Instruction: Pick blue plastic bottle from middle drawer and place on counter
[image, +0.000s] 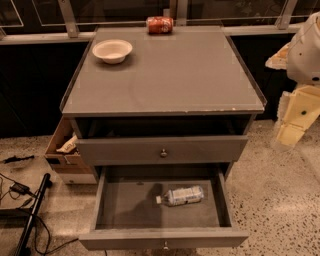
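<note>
The blue plastic bottle (180, 195) lies on its side on the grey floor of the open middle drawer (120, 205), right of the drawer's middle, with its white cap pointing left. The drawer's knob (164, 245) shows at the bottom edge. The counter (170, 75) is the broad grey cabinet top above, with a chipped front edge. My gripper (295, 120) hangs at the far right of the view, beside the cabinet's right side, level with the counter's front edge and well away from the bottle. It holds nothing that I can see.
A white bowl (112, 50) sits at the counter's back left and a red soda can (160, 24) lies at the back edge. The upper knobbed drawer front (163, 150) is slightly pulled out. A cardboard box (65, 150) and cables (22, 200) are on the floor to the left.
</note>
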